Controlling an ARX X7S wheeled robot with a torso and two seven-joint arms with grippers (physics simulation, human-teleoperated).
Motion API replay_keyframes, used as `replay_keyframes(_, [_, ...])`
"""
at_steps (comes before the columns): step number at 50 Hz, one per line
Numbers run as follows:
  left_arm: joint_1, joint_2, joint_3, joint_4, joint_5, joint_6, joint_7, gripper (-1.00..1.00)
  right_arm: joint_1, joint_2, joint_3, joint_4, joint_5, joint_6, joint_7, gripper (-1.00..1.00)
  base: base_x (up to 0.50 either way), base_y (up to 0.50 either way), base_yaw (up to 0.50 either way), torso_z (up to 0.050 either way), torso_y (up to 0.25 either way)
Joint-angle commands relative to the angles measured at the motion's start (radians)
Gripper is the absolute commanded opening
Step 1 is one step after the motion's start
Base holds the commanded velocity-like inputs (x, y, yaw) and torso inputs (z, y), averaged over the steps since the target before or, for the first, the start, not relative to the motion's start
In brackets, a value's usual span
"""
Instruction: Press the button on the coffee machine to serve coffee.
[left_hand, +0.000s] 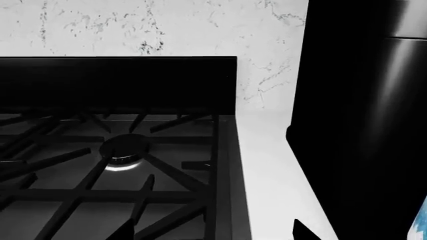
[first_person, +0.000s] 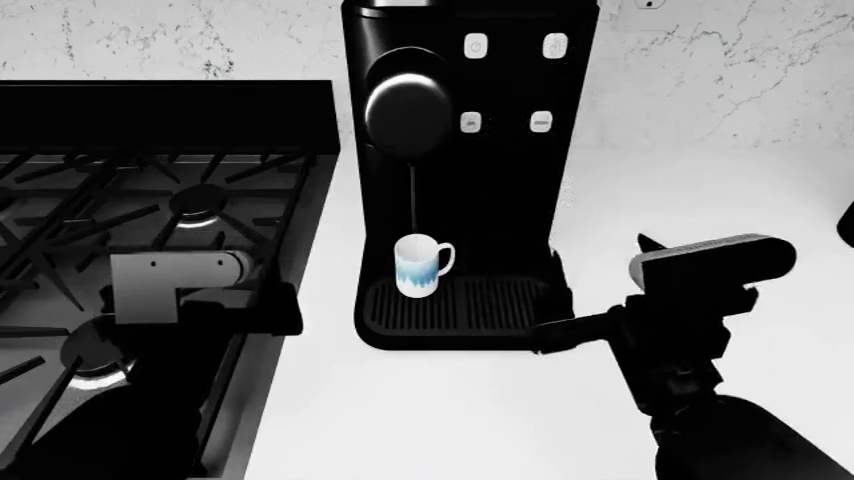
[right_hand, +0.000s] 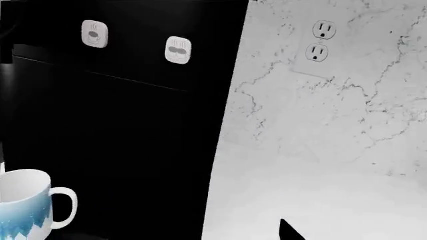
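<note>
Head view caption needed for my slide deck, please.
Coffee streams from the coffee machine into a mug on its drip tray.

Head view. Coffee machine (first_person: 467, 170) upright on the white tabletop (first_person: 441, 420), against the marbled wall. A thin stream of coffee (first_person: 415, 200) falls from the round brew head into a white-and-blue mug (first_person: 420, 265) on the ribbed drip tray (first_person: 461, 305). Gas stove (first_person: 134, 230) at left. Right gripper (first_person: 554, 335) beside the tray; its jaws are indistinct.
</note>
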Motion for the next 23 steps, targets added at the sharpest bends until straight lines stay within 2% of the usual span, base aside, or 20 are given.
replay_keyframes(1, [0.011, -0.007, 0.004, -0.01, 0.01, 0.026, 0.005, 1.0, -0.119, -0.012, 0.16, 0.004, 0.056, 0.012, 0.082, 1.0, 0.0, 0.0, 0.0, 0.0, 0.0])
replay_keyframes(12, [0.016, -0.027, 0.009, -0.021, 0.007, 0.024, 0.02, 1.0, -0.092, 0.014, 0.163, 0.062, 0.06, 0.004, 0.045, 1.0, 0.0, 0.0, 0.0, 0.0, 0.0])
replay_keyframes(23, [0.017, -0.019, 0.024, -0.048, 0.019, 0.039, 0.018, 1.0, -0.113, 0.006, 0.167, 0.156, 0.043, -0.09, -0.017, 1.0, 0.0, 0.0, 0.0, 0.0, 0.0])
